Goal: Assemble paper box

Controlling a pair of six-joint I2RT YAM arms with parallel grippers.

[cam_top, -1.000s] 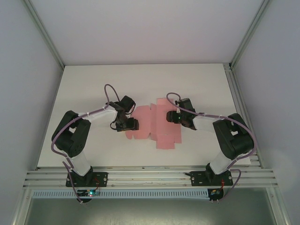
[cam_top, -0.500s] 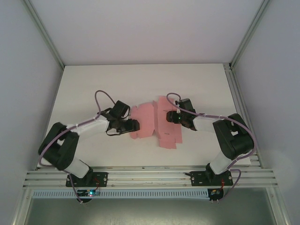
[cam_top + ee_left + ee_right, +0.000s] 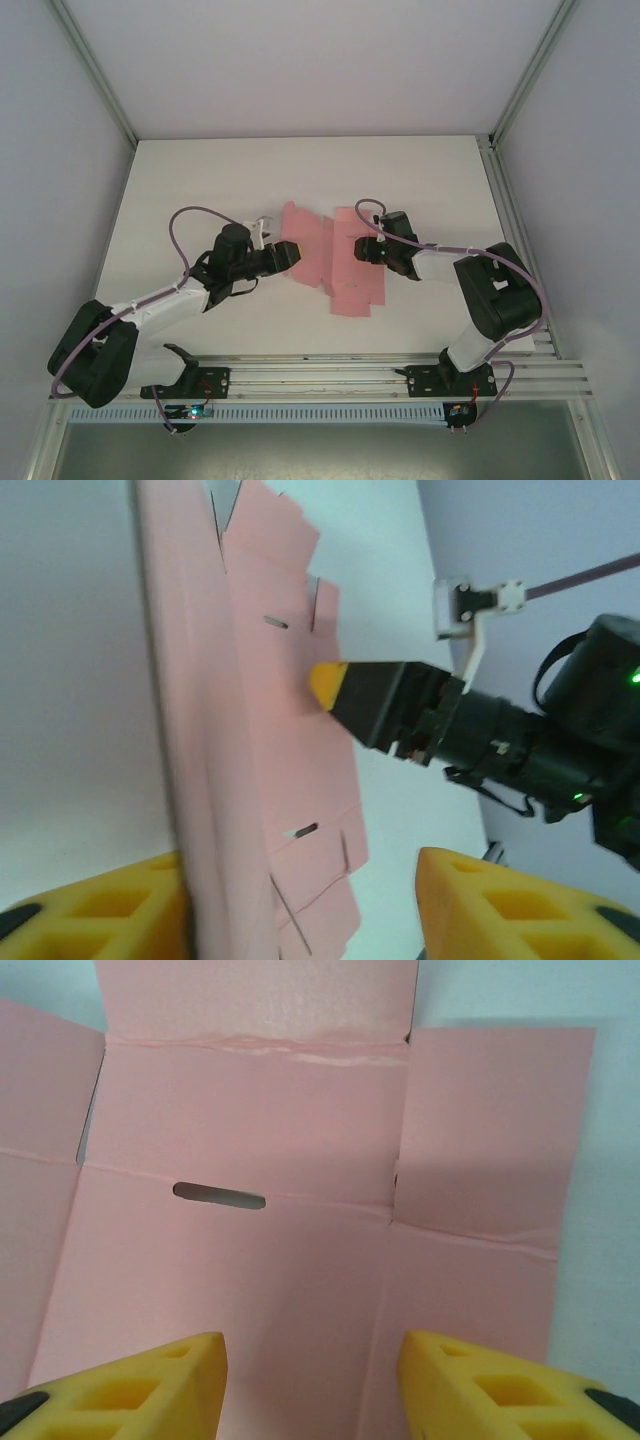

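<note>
**A:** Where is the paper box point(image 3: 335, 265)?

**B:** It is an unfolded pink die-cut sheet, lying near the middle of the white table point(image 3: 200, 180) between the two arms. Its flaps are spread out and the creases show.

**A:** And the left gripper point(image 3: 290, 252)?

**B:** It reaches in high from the left, at the sheet's left edge. In the left wrist view the yellow fingers point(image 3: 110, 910) stand apart, so the jaws are open. The blurred edge of the card point(image 3: 260, 730) runs between them, close against one finger (I cannot tell whether it touches).

**A:** The right gripper point(image 3: 362, 248)?

**B:** It is over the sheet's right half, tilted down. The left wrist view catches it side-on, its yellow tip point(image 3: 330, 685) meeting the pink card. In its own camera the fingers point(image 3: 150, 1385) are spread with nothing between them, so it is open too. Below them the sheet point(image 3: 250, 1260) lies flat, with a narrow slot point(image 3: 218, 1196) cut along one crease.

**A:** So is anything gripped?

**B:** Neither jaw is closed on the card.
</note>
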